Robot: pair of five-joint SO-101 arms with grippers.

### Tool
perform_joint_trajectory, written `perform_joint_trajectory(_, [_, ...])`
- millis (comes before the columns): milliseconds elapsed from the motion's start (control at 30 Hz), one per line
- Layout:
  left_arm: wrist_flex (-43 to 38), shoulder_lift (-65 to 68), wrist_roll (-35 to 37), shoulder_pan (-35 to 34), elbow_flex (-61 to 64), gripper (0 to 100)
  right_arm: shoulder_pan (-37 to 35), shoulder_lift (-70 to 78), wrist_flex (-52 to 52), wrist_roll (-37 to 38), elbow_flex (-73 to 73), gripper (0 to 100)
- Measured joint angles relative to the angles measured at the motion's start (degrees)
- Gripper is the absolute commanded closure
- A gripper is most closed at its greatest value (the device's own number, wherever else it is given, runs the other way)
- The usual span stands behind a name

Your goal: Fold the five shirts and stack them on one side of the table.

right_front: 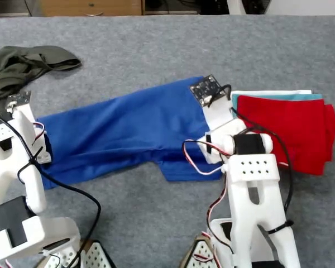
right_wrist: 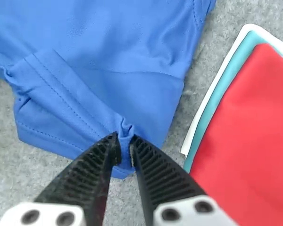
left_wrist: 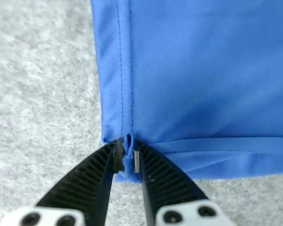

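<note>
A blue shirt [right_front: 123, 131] lies stretched across the middle of the grey table. My left gripper [left_wrist: 126, 157] is shut on a pinch of the blue shirt's hem [left_wrist: 127, 146] at its left end; this arm [right_front: 19, 162] stands at the left in the high view. My right gripper [right_wrist: 124, 148] is shut on a fold of the blue shirt [right_wrist: 108, 70] at its right end, beside a stack of folded shirts with a red one [right_front: 287, 131] on top and teal and white edges [right_wrist: 210, 103] under it. An olive shirt [right_front: 19, 67] lies crumpled at the far left.
The right arm [right_front: 251, 184] rises from the table's near edge between the blue shirt and the red stack. Wires hang off both arms. Bare grey table [right_front: 156, 50] lies behind the shirts and in front [right_front: 145, 223] between the arm bases.
</note>
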Motion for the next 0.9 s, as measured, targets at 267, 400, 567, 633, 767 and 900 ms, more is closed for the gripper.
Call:
perform_joint_trajectory(267, [0.88, 0.0, -2.02, 1.93, 2.73, 98, 0.0, 0.0, 0.0, 0.0, 0.0, 99.7])
perform_joint_trajectory(400, [0.88, 0.0, -2.02, 2.11, 3.16, 98, 0.0, 0.0, 0.0, 0.0, 0.0, 99.7])
perform_joint_trajectory(567, [0.88, 0.0, -2.37, 2.29, 3.16, 89, 1.23, 0.0, 0.0, 0.0, 0.0, 96.3])
perform_joint_trajectory(633, [0.88, -0.88, -2.37, 2.02, 3.16, 85, 2.55, 0.0, 0.0, 0.0, 0.0, 90.8])
perform_joint_trajectory(767, [1.05, -4.66, -2.37, -0.88, 2.2, 82, 4.4, 0.0, 0.18, 0.0, 0.0, 84.8])
perform_joint_trajectory(900, [1.05, -9.23, -2.37, -2.46, 1.76, 82, 4.4, 0.0, 2.29, 1.67, -0.97, 84.7])
